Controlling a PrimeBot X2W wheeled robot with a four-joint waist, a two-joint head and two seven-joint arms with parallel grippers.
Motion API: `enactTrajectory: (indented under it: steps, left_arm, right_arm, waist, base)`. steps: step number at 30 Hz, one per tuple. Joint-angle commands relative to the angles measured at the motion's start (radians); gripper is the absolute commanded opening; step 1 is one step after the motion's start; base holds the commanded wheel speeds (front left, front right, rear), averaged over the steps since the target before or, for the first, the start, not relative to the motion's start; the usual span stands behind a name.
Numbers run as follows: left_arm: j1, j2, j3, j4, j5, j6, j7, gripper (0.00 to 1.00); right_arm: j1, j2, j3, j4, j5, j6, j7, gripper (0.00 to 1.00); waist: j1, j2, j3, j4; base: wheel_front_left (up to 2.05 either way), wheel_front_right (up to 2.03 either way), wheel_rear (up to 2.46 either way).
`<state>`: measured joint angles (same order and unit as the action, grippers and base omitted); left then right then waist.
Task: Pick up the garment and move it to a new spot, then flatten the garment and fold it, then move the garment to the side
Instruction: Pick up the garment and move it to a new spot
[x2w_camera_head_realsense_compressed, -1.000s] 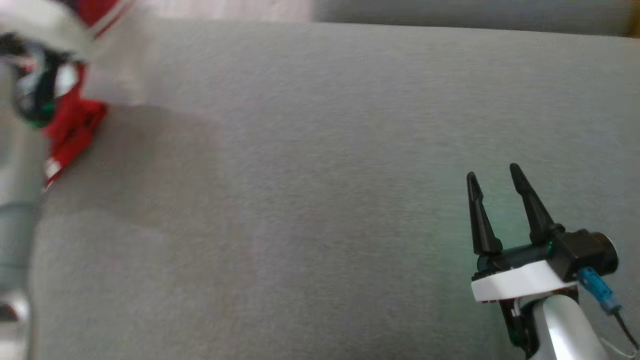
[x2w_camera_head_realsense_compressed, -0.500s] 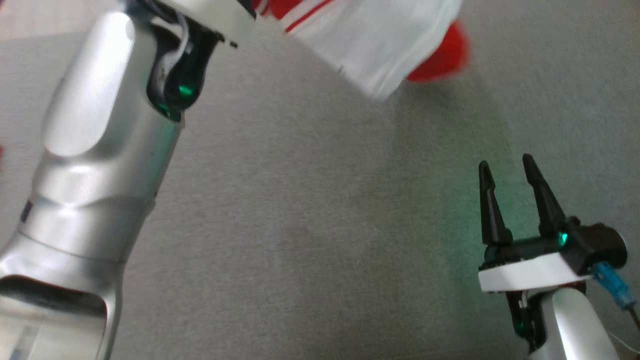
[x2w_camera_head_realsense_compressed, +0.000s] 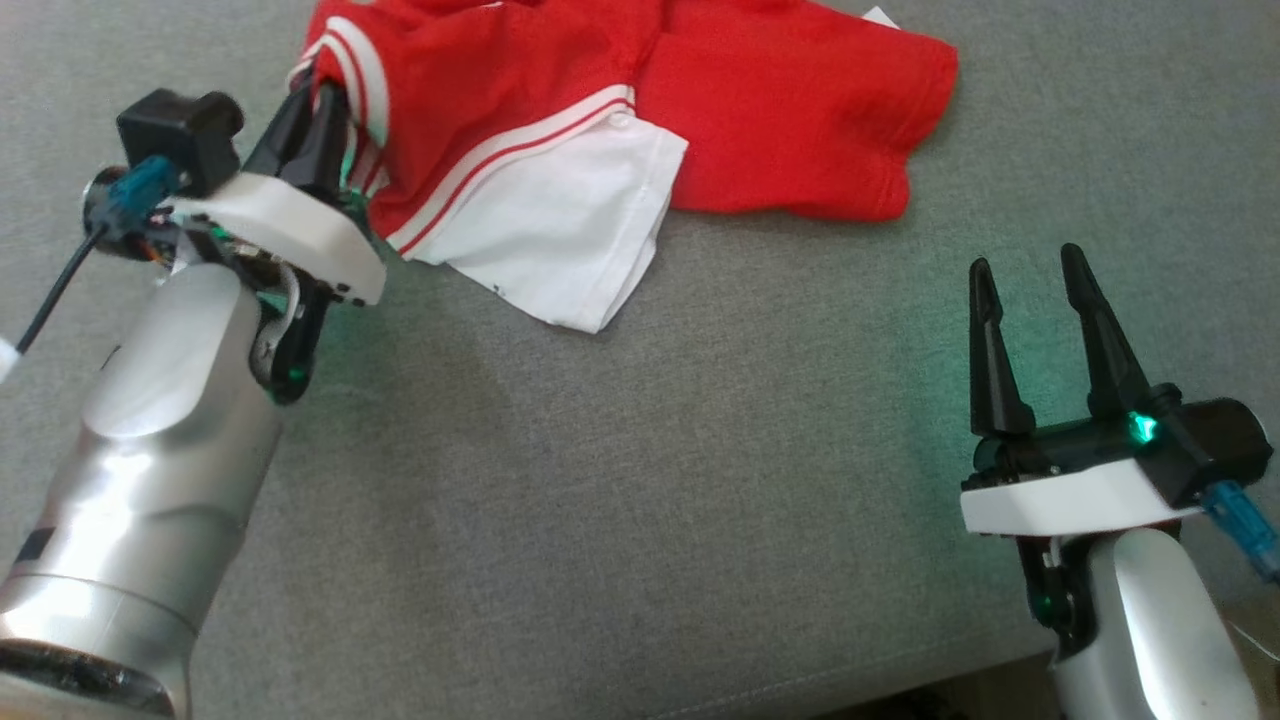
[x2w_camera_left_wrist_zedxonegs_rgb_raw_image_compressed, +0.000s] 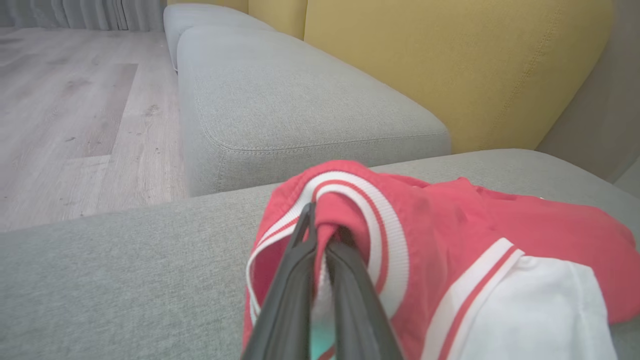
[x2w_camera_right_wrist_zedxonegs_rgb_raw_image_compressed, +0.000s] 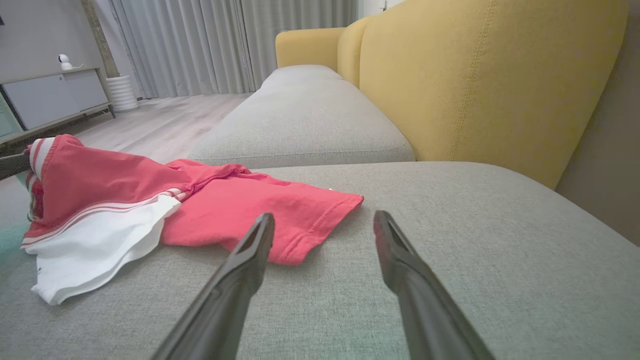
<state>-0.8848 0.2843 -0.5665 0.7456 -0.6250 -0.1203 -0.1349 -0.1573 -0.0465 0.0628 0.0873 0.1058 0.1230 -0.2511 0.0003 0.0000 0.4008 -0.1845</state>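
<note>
Head view: a red cotton garment (x2w_camera_head_realsense_compressed: 780, 110) with a white panel and a red-and-white striped rib collar lies at 12 o'clock on the grey woven sofa seat (x2w_camera_head_realsense_compressed: 640, 480). The left jaws are pressed together on its collar at 10 o'clock. The right jaws stand spread at 4 o'clock, pinching nothing, well apart from the cloth.

The head view looks down on the cloth's outline and both arms together. The left wrist view adds the pinch up close, with the rib band looped around the two dark fingertips (x2w_camera_left_wrist_zedxonegs_rgb_raw_image_compressed: 307, 220). Beyond it are a mustard-yellow sofa backrest (x2w_camera_left_wrist_zedxonegs_rgb_raw_image_compressed: 450, 65) at 1 o'clock and a pale wooden plank floor (x2w_camera_left_wrist_zedxonegs_rgb_raw_image_compressed: 75, 125) at 10 o'clock. The right wrist view adds the side profile. There the collar end is raised off the cushion at 9 o'clock while the rest lies flat. Grey pleated curtains (x2w_camera_right_wrist_zedxonegs_rgb_raw_image_compressed: 200, 45) hang at 11 o'clock, with a low grey cabinet (x2w_camera_right_wrist_zedxonegs_rgb_raw_image_compressed: 55, 100) at 10 o'clock.

Seen from the head, the garment's long axis runs from 9 o'clock to 3 o'clock. The collar points to 9, the red hem to 3, and the white panel spills toward 6.

The silver left arm (x2w_camera_head_realsense_compressed: 170, 420) rises from 7 o'clock toward 11, its wrist cocked so the fingers aim at 1 o'clock. The silver right arm (x2w_camera_head_realsense_compressed: 1150, 620) enters at 5 o'clock, its fingers aimed at 12 over bare cushion.
</note>
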Motion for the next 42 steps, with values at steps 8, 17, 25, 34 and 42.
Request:
enactTrajectory:
  steps: [8,17,25,34,42]
  left_arm:
    - [-0.082,0.042,0.024,0.05,0.028,0.007,-0.075,1.0]
    - [-0.045,0.033,0.039,0.051,0.008,0.01,-0.115,1.0]
    - [0.171,-0.002,0.093,-0.093,0.038,0.067,-0.126,1.0]
    - [0.513,-0.054,0.212,-0.32,0.125,0.137,-0.127,1.0]
    - [0.765,-0.105,0.293,-0.481,0.218,0.179,-0.127,1.0]
  right_arm:
    - [-0.025,-0.004,0.008,-0.03,-0.002,0.008,-0.011,1.0]
    - [0.008,-0.004,-0.001,-0.013,-0.018,0.008,-0.011,1.0]
    - [0.072,-0.004,-0.013,-0.006,-0.031,0.008,-0.011,1.0]
    - [0.189,-0.004,-0.035,-0.028,-0.028,0.008,-0.011,1.0]
    - [0.247,-0.004,-0.038,-0.036,-0.009,0.008,-0.011,1.0]
  waist:
    - [-0.0003,0.0,-0.02,0.033]
    - [-0.0003,0.0,-0.133,0.099]
    - [-0.0003,0.0,-0.242,0.152]
    - [-0.0003,0.0,-0.323,0.199]
    - [-0.0003,0.0,-0.357,0.221]
  base:
    - [0.0,0.0,0.0]
    - [0.0,0.0,0.0]
    - [0.0,0.0,0.0]
    - [0.0,0.0,0.0]
    - [0.0,0.0,0.0]
